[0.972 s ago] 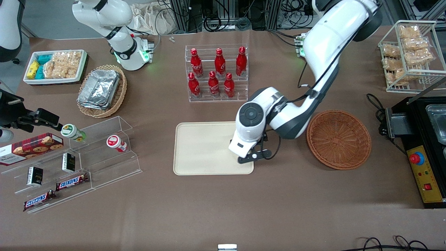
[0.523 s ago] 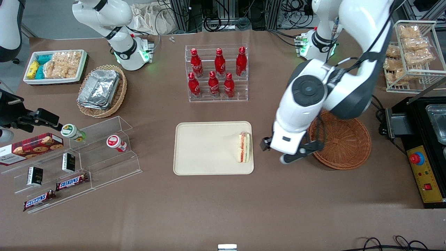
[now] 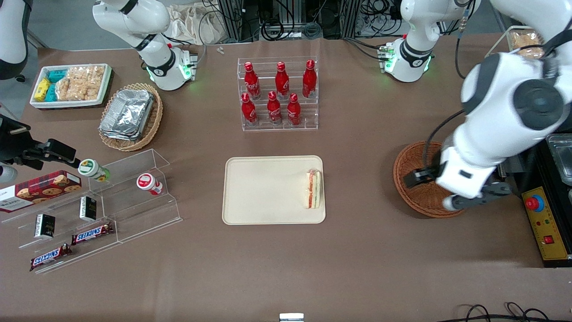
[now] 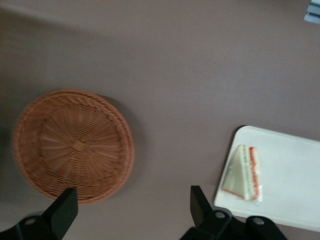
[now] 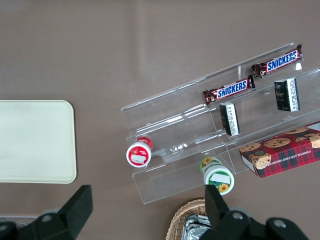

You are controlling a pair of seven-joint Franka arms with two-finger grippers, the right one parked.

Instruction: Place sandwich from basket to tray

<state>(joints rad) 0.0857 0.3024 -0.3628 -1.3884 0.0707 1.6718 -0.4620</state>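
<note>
Reddish-brown woven basket (image 4: 73, 146) by the black gripper (image 4: 132, 210) fingers, cream tray (image 3: 263, 190), red-orange-green striped sandwich (image 3: 313, 188).

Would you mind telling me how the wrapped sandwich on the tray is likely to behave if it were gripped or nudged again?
The sandwich looks soft: pale bread with layered filling would probably squash under a firm pinch. Its clear wrap may be slippery. Lying flat near the tray's rim, it should slide rather than roll. The open gripper hangs above the table between basket and tray, holding nothing.
</note>
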